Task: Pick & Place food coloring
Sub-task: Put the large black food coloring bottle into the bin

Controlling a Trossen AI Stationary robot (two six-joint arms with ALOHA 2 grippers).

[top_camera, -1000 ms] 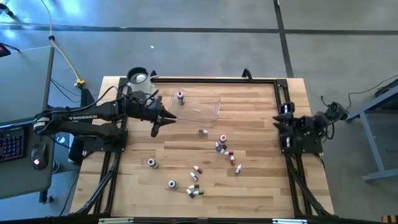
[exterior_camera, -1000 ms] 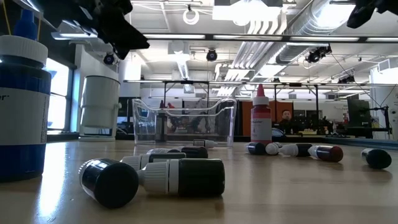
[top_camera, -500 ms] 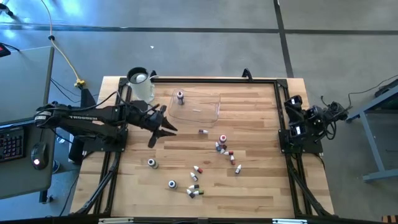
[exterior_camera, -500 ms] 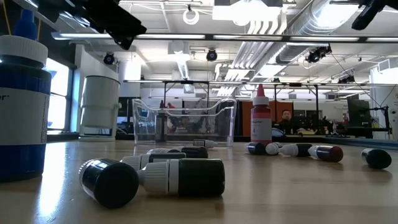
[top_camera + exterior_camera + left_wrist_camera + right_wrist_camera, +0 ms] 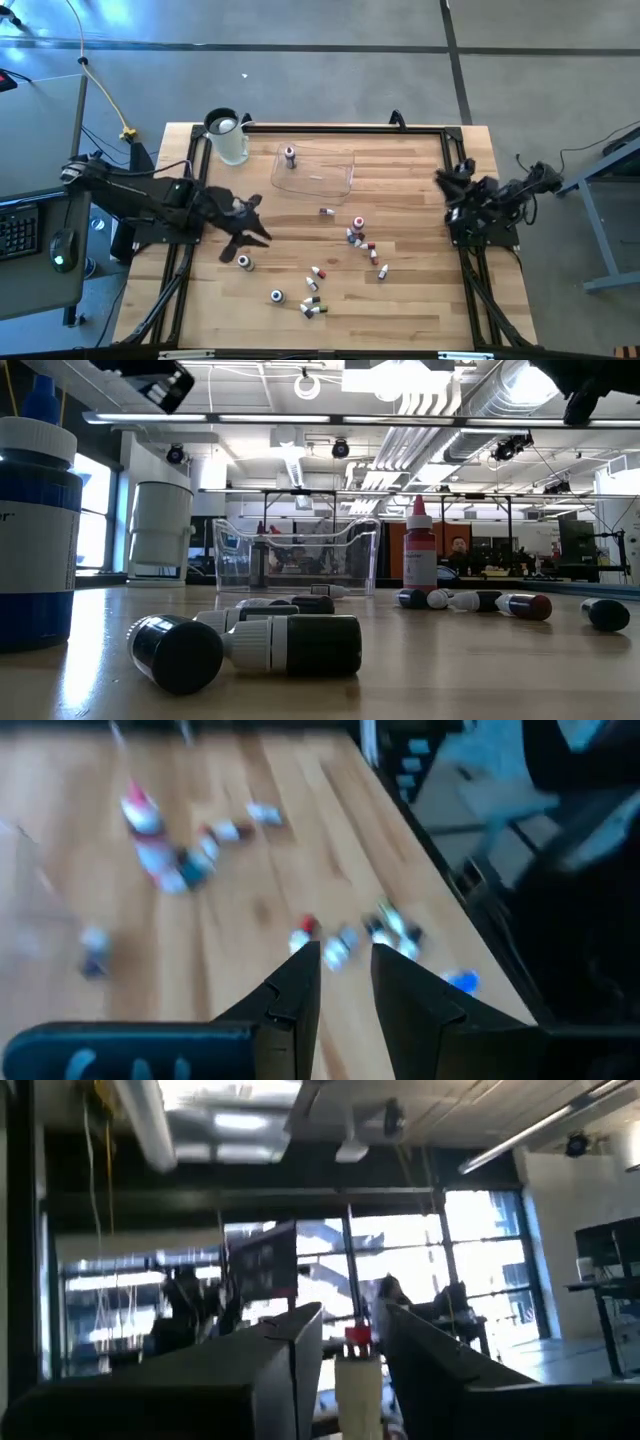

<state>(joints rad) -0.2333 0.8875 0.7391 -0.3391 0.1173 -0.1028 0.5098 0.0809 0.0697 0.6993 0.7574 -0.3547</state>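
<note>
Several tiny food coloring bottles (image 5: 352, 236) lie scattered on the wooden table's middle and near part, and one red-capped bottle (image 5: 358, 222) stands upright. Another bottle (image 5: 290, 155) stands inside the shallow clear tray (image 5: 325, 175). My left gripper (image 5: 255, 228) hovers open and empty above the table's left half, just beyond a lone white-capped bottle (image 5: 244, 262). In its wrist view the fingers (image 5: 300, 990) frame blurred bottles (image 5: 340, 945) farther off. My right gripper (image 5: 445, 180) waits open at the right edge, raised and level, touching nothing.
A clear jug (image 5: 226, 135) stands at the far left corner, beside the tray. In the low view two dark bottles (image 5: 250, 645) lie close by, and a blue white-capped one (image 5: 35, 530) stands at the left. A black frame (image 5: 350, 127) edges the table.
My left gripper has drawn back from beside the tray toward the table's near-left, ending just beyond the lone white-capped bottle, still open. My right arm has shifted slightly at the right edge. No bottle has moved.
</note>
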